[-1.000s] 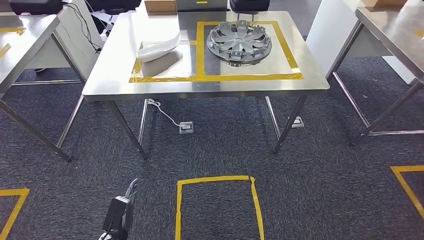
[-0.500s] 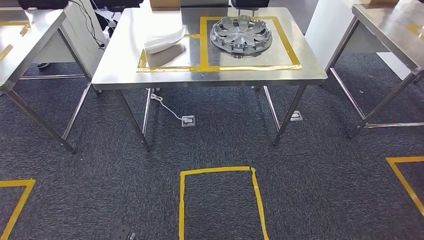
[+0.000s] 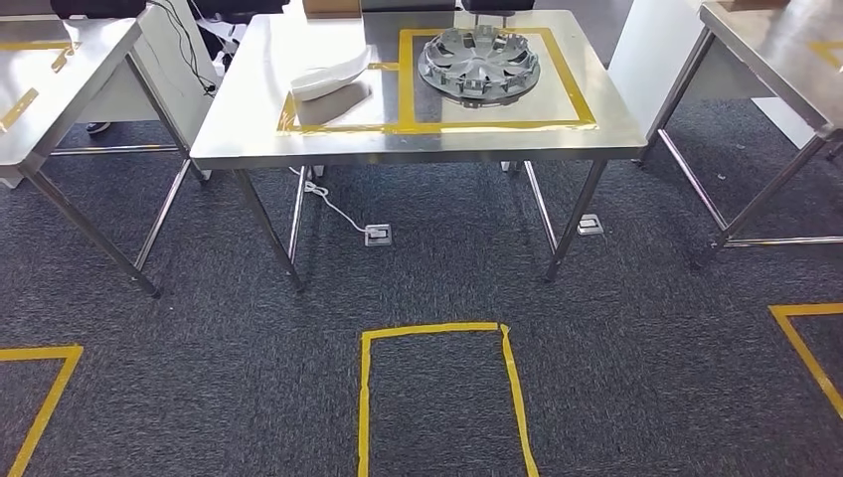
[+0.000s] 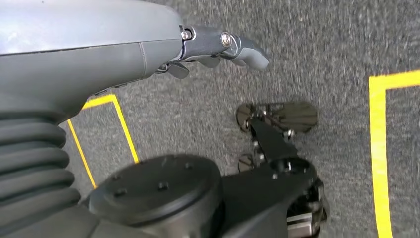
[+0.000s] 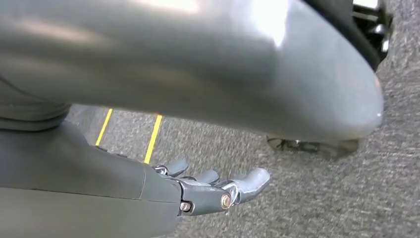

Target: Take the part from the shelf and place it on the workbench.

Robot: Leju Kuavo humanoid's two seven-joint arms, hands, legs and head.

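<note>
A round silver spoked wheel cover (image 3: pixel 479 62) lies flat on the steel bench (image 3: pixel 418 149), well ahead of both hands; left hand (image 4: pixel 218 47) and right hand (image 5: pixel 213 188) hang apparently slack-fingered, holding nothing.

a grey spoked wheel cover (image 3: pixel 479 64) lies flat on the steel workbench (image 3: pixel 418 149), inside yellow tape.

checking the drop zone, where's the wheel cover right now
In the head view the wheel cover lies flat on the steel table, inside the right-hand yellow tape square, with the white curved part to its left.
</note>
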